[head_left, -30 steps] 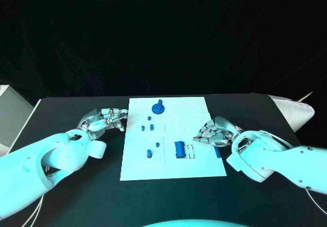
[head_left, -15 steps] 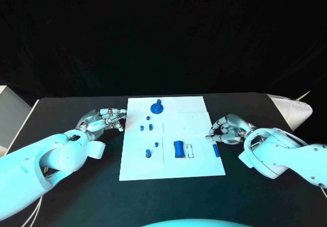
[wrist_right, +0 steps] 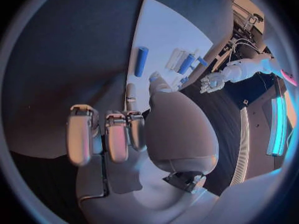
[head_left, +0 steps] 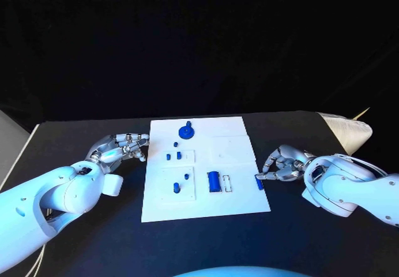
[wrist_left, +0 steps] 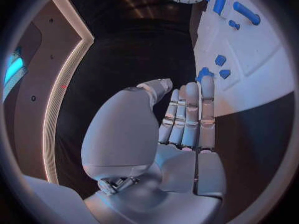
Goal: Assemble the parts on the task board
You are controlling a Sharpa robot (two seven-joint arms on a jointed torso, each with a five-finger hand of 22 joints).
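The white task board (head_left: 233,150) lies mid-table. On it are a round blue part with a knob (head_left: 186,132), several small blue pieces (head_left: 172,156), a blue cylinder (head_left: 214,182) and a blue bar (head_left: 259,183) at its right edge. My left hand (head_left: 120,147) rests on the table just off the board's left edge, fingers stretched out side by side (wrist_left: 187,114) and holding nothing. My right hand (head_left: 285,163) hovers just right of the board, close to the blue bar (wrist_right: 141,60). Its fingers (wrist_right: 115,134) are curled closed and nothing is between them.
A white padded object (head_left: 353,130) sits at the table's far right corner. A pale box edge (head_left: 7,127) shows at the far left. Black table (head_left: 83,231) stretches in front of the board and on both sides of it.
My right hand has drawn back from over the board's right edge to the table beside it. The blue bar stays on the board. My left hand has kept its place.
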